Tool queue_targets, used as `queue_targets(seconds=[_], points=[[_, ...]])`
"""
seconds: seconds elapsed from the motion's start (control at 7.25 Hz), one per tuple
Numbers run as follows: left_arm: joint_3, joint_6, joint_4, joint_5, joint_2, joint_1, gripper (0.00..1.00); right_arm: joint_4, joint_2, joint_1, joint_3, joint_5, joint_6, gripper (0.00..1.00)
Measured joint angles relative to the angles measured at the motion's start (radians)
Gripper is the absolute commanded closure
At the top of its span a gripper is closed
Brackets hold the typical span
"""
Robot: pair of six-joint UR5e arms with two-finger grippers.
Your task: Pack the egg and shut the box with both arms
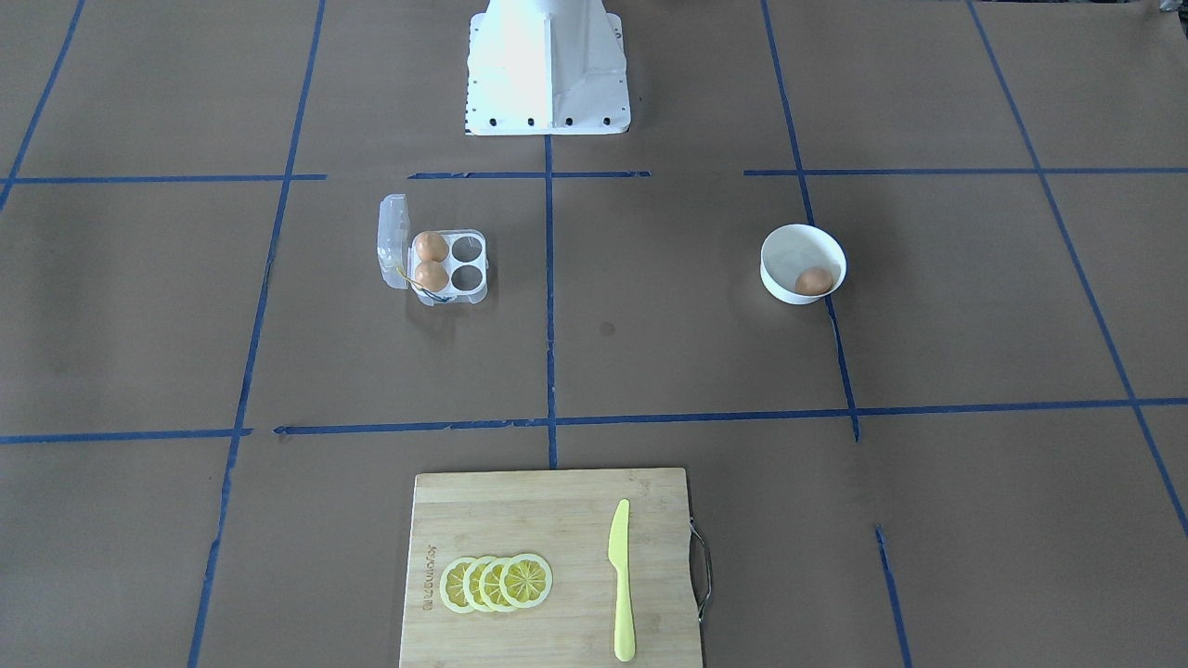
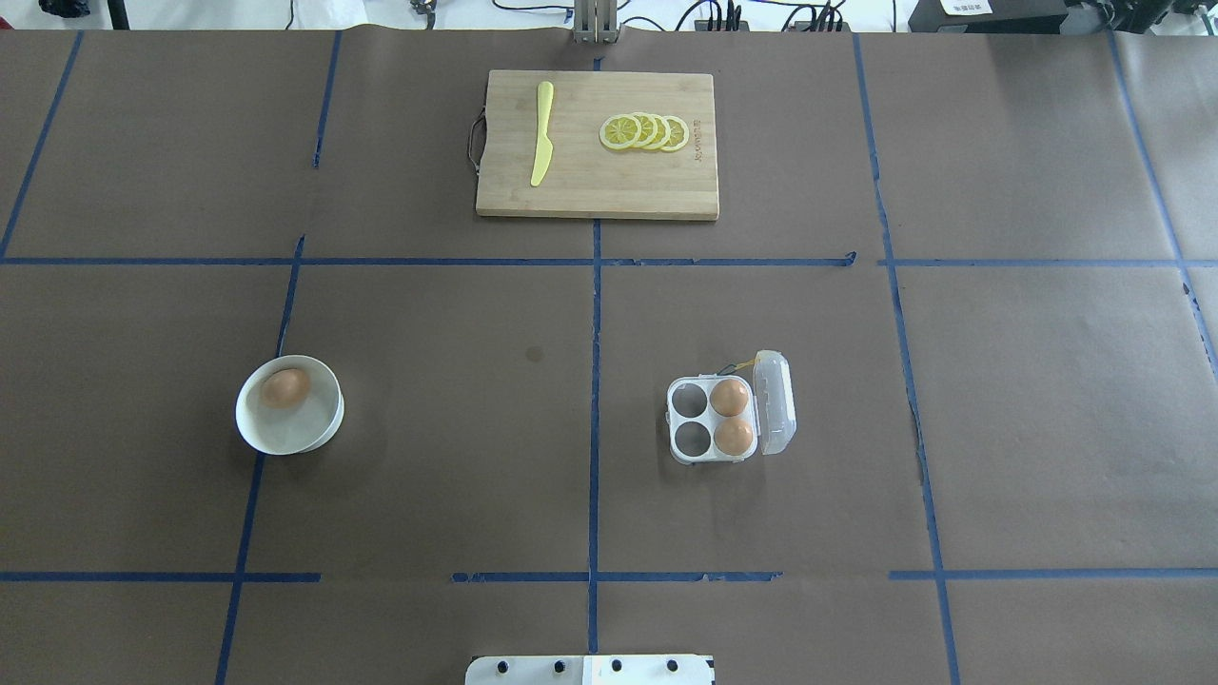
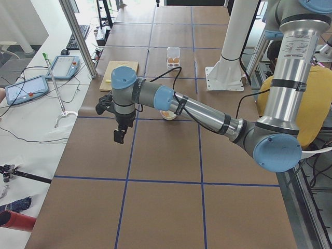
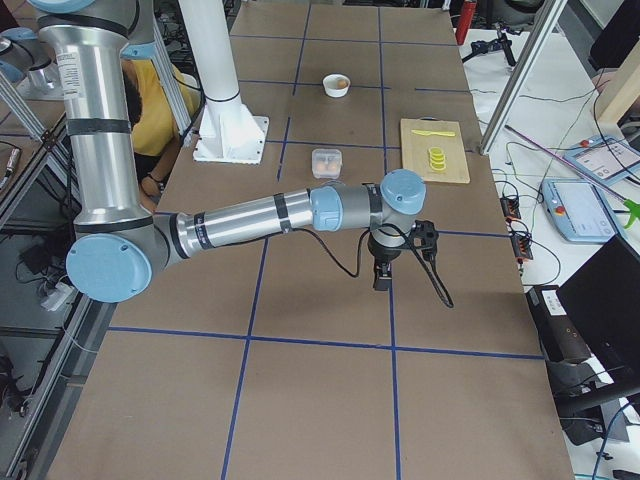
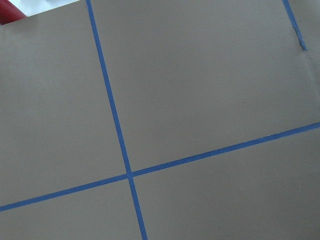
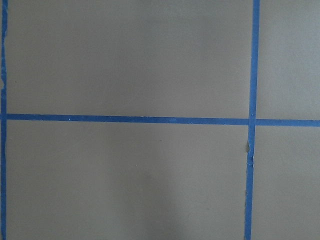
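One orange-brown egg (image 2: 284, 387) lies in a round white bowl (image 2: 285, 436) on the robot's left side; it also shows in the front view (image 1: 813, 280). The clear four-cell box (image 2: 709, 419) stands on the right side with its lid (image 2: 775, 401) open. Two eggs (image 2: 729, 397) fill the cells next to the lid, and the other two cells are empty. My left gripper (image 3: 119, 136) hangs over bare table, far from the bowl (image 3: 167, 114). My right gripper (image 4: 381, 280) hangs over bare table, away from the box (image 4: 326, 161). I cannot tell whether either is open or shut.
A wooden cutting board (image 2: 590, 190) lies at the far middle edge with a yellow plastic knife (image 2: 541, 133) and several lemon slices (image 2: 645, 132). The white robot base (image 1: 548, 70) stands at the near middle. Blue tape lines cross the brown table cover.
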Motion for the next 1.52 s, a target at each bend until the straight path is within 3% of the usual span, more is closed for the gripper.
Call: queue_targets(seconds=[0.41,1.52], points=[[0.004,0.000,-0.001,0.050,-0.002,0.002,0.00,0.000,-0.005,-0.001,-0.002,0.001,-0.001,0.00],[0.005,-0.005,-0.008,0.044,-0.041,0.005,0.00,0.000,-0.004,-0.003,0.003,0.020,0.000,0.00]])
